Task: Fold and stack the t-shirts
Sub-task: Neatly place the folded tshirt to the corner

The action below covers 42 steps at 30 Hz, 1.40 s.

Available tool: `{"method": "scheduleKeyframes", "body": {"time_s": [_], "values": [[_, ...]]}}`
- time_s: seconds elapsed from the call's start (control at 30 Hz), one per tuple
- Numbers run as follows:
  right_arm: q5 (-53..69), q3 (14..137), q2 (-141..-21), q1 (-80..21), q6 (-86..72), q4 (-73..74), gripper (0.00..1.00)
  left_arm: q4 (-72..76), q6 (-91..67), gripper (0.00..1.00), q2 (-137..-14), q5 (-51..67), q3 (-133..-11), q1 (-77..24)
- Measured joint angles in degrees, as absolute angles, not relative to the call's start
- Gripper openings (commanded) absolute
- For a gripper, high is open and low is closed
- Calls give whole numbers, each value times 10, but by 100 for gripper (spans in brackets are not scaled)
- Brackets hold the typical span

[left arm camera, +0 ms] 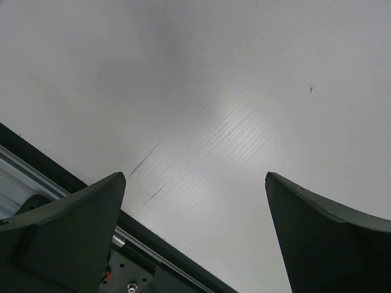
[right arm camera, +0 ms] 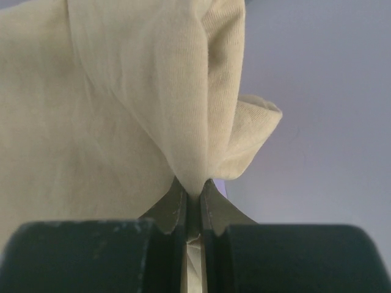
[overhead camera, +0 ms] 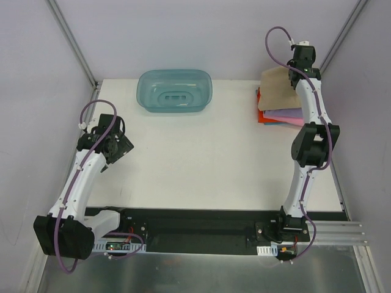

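Surface: flat white corrugated-board table (overhead camera: 201, 165) — pale lilac walls (overhead camera: 183, 30) around.
Left end effector (left arm camera: 194, 177): spread wide.
Right end effector (right arm camera: 193, 196): clamped on soft tan-beige cloth t-shirt (right arm camera: 104, 116).

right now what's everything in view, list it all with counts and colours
table: one, white, under everything
tub: one, translucent teal, far middle
tan t-shirt: one, tan-beige, far right, held up over the stack
stacked t-shirts: four colours showing, lilac, pink, red-orange, blue, far right edge
left pincer: one, dark, open, above bare table on the left
right pincer: one, dark, shut on the tan t-shirt
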<state>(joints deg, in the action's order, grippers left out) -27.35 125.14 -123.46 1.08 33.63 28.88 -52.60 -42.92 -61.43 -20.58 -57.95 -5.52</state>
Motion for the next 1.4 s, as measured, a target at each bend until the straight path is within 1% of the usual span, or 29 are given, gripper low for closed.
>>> {"method": "scheduleKeyframes", "body": {"time_s": [0.27,0.33,0.37,0.43,0.47,0.53,0.57,0.6,0.63,0.67,0.8,0.97,1.07,1.23,1.4], "values": [[-224,1267,-1282,43,326,277,6,-527,-429,99,-638,-206,-588,-55],[-222,1277,-1300,49,323,274,9,-528,-429,99,-639,-206,-590,-55],[-221,1281,-1308,51,322,273,19,-528,-429,99,-639,-206,-591,-55],[-223,1284,-1319,56,318,268,28,-528,-429,99,-641,-206,-594,-55],[-223,1284,-1322,58,317,266,37,-528,-429,99,-642,-205,-595,-55],[-233,1284,-1329,61,315,256,50,-528,-429,99,-642,-205,-597,-55],[-237,1284,-1330,62,314,251,67,-528,-429,99,-642,-205,-597,-55],[-243,1284,-1330,64,314,246,90,-528,-429,99,-642,-205,-597,-55],[-250,1284,-1330,65,313,239,99,-528,-429,99,-642,-205,-597,-55],[-254,1285,-1330,66,308,233,97,-528,-429,99,-642,-205,-598,-55],[-261,1265,-1311,67,301,209,97,-529,-428,99,-641,-198,-600,-55],[-233,1192,-1225,67,262,212,97,-529,-425,99,-620,-182,-601,-55],[-191,1101,-1124,67,217,212,97,-528,-424,99,-594,-169,-600,-55],[-113,930,-923,67,126,198,97,-516,-416,99,-557,-137,-585,-55],[-79,731,-737,62,50,176,97,-478,-406,99,-503,-90,-543,-55]]}}
